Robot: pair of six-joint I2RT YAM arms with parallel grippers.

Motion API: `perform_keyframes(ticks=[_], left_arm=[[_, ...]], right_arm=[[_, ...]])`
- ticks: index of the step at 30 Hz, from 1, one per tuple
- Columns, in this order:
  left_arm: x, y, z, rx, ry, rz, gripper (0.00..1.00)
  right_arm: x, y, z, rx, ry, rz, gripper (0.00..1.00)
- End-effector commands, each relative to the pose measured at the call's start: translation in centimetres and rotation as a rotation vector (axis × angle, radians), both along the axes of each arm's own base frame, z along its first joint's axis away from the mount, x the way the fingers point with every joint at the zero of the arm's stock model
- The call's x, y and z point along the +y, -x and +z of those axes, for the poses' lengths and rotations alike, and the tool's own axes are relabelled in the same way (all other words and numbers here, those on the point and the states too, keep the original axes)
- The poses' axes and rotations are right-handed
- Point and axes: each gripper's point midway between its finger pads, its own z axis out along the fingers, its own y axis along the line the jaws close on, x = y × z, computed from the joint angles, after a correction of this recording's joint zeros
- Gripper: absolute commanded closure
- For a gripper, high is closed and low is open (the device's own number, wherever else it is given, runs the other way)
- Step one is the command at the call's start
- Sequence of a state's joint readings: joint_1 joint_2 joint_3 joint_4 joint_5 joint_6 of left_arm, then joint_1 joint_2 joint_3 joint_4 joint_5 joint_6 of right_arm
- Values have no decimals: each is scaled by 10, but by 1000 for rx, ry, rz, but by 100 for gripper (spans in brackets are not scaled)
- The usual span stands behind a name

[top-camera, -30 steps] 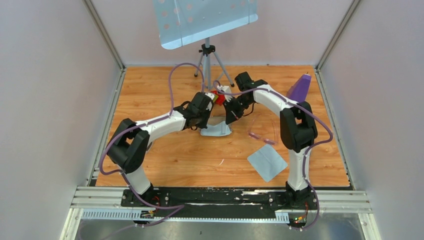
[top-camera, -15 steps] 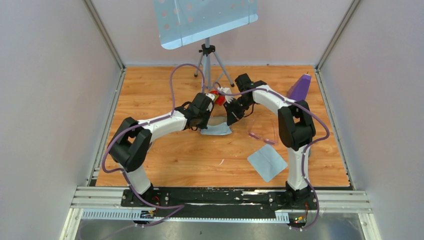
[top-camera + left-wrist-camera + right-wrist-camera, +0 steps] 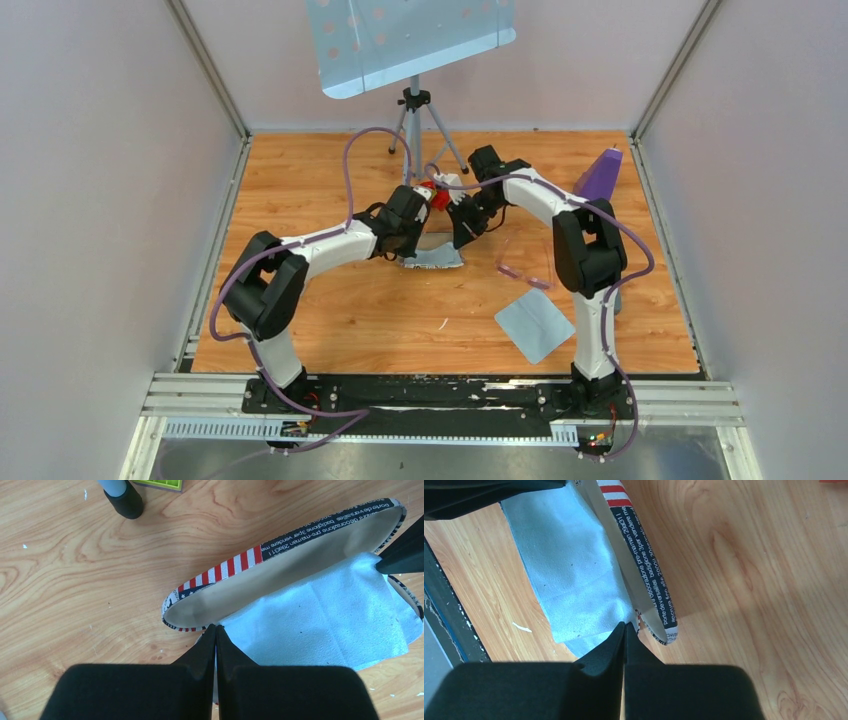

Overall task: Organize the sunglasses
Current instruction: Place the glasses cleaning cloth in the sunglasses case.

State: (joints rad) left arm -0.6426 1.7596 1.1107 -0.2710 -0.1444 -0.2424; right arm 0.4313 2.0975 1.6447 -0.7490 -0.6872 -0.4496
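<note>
The sunglasses [image 3: 520,274], thin and pale pink, lie on the wooden table right of both grippers, touched by neither. Between the grippers lies an open soft case [image 3: 280,565] printed with red stripes and white lettering on a black band. A light blue cloth [image 3: 325,615] is draped over its near rim. My left gripper [image 3: 216,628] is shut on the cloth's corner at one end of the case. At the other end my right gripper [image 3: 625,625] is shut on the opposite corner of the cloth [image 3: 569,560]. The top view shows the case and cloth [image 3: 432,258] between the two wrists.
A second blue-grey cloth [image 3: 535,325] lies flat near the right arm's base. A purple cone [image 3: 600,175] stands at the back right. A tripod [image 3: 415,115] with a perforated tray stands at the back. A small red object [image 3: 432,190] sits behind the wrists.
Both wrists have shifted slightly, and the cloth between them now lies higher and flatter against the case. The sunglasses and the second cloth have not moved.
</note>
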Motion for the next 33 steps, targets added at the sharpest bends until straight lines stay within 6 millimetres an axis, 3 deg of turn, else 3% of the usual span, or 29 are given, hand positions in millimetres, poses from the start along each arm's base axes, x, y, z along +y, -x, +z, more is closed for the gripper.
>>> perform_keyframes(ticks=[1,20,26,33], left_arm=[[0,-12,2,-26,-6,17,100],[5,-6,-7,5,-33,18,100],[5,-7,-3,-1,-29,21,100],[8,-9,15,-41,-28,25,87]], right_arm=[[-4,-5,-4,10,14,10,100],[-10,11,-20,91,50,27,100],[-8,8,-17,86,49,16,92],[-12,4,3,27,61,-1,81]])
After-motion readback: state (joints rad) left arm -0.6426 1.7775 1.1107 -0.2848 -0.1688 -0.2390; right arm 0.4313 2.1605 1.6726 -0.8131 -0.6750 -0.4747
